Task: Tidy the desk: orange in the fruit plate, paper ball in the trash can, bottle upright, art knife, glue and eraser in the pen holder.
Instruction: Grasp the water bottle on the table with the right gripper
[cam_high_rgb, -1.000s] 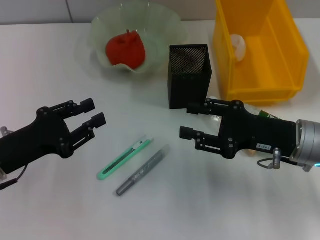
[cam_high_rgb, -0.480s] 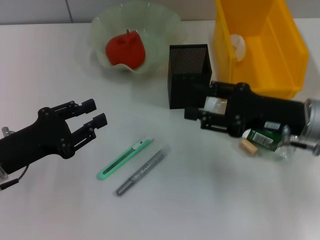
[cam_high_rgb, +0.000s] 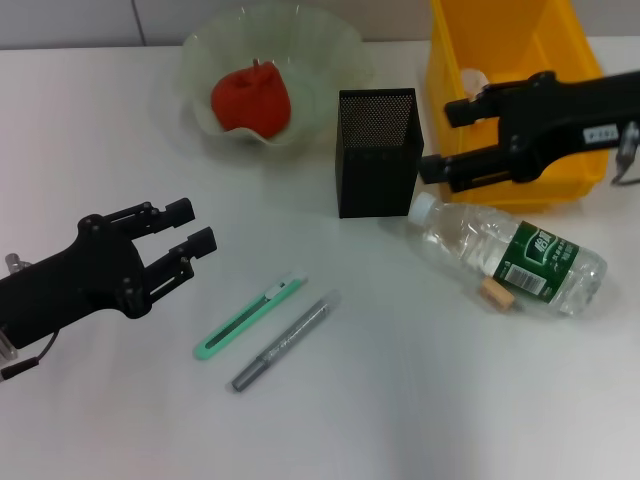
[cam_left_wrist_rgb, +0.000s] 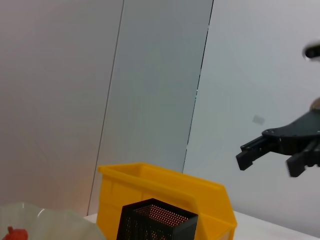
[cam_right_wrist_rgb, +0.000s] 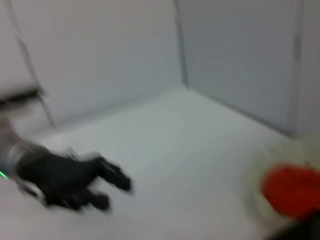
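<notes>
A white bench (cam_high_rgb: 90, 120) seen from above holds one clear fruit plate (cam_high_rgb: 330, 50) with one orange (cam_high_rgb: 250, 100) resting in it, one black mesh pen holder (cam_high_rgb: 378, 150), and one yellow trash can (cam_high_rgb: 570, 110) with one paper ball (cam_high_rgb: 474, 80) partly visible inside. One bottle (cam_high_rgb: 510, 255) lies on its side just right of the pen holder, with one small eraser (cam_high_rgb: 496, 293) against its near side. One green art knife (cam_high_rgb: 250, 315) and one grey glue stick (cam_high_rgb: 285, 341) lie side by side near the middle. The right gripper (cam_high_rgb: 447, 137), fingers spread and empty, hovers raised between pen holder and trash can, above the bottle's cap end. The left gripper (cam_high_rgb: 195, 222), also spread and empty, hovers on the left, near the knife. Likely risks: the round bottle may roll when grasped and push the eraser away, and the right arm could knock the light pen holder while descending.
</notes>
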